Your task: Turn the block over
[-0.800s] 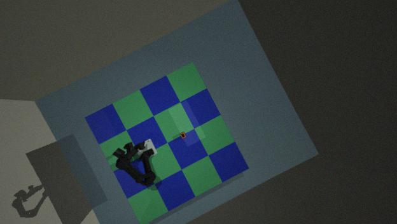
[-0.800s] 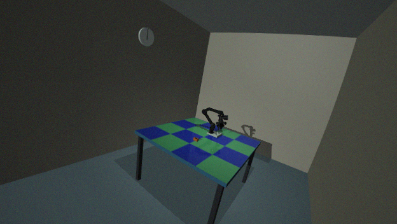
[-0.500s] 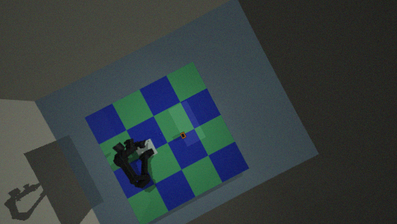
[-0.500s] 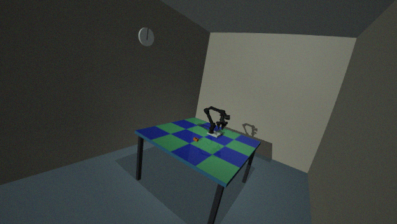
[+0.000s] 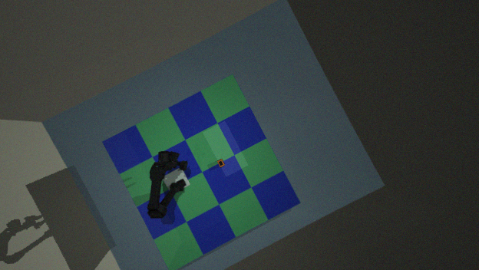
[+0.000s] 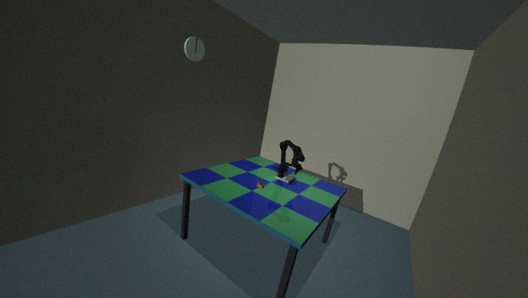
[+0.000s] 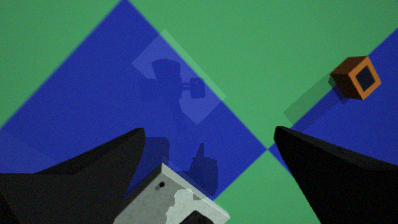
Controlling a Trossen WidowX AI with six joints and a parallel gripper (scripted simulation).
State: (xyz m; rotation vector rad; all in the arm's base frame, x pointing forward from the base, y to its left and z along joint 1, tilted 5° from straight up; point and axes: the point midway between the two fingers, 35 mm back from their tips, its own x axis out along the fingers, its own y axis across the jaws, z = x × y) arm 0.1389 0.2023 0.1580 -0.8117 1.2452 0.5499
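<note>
The block (image 5: 221,163) (image 6: 260,185) (image 7: 355,77) is a small orange cube resting on the checkered table (image 5: 226,93) (image 6: 228,191) near where green and blue squares meet. Its dark square mark, framed in orange, faces up. My gripper (image 5: 185,166) (image 6: 299,170) (image 7: 209,133) is open, with nothing between its fingers. It hangs above the table close to the arm's base, well away from the block. In the wrist view the block is at the upper right, outside the gap between the fingers. The block's underside is hidden.
The pale base plate (image 5: 170,179) (image 6: 289,179) (image 7: 150,201) of the arm lies below the gripper and enters the wrist view at the bottom. The arm folds up over it. A light patch and arm shadows fall on the table. A round clock (image 6: 195,49) hangs on the wall.
</note>
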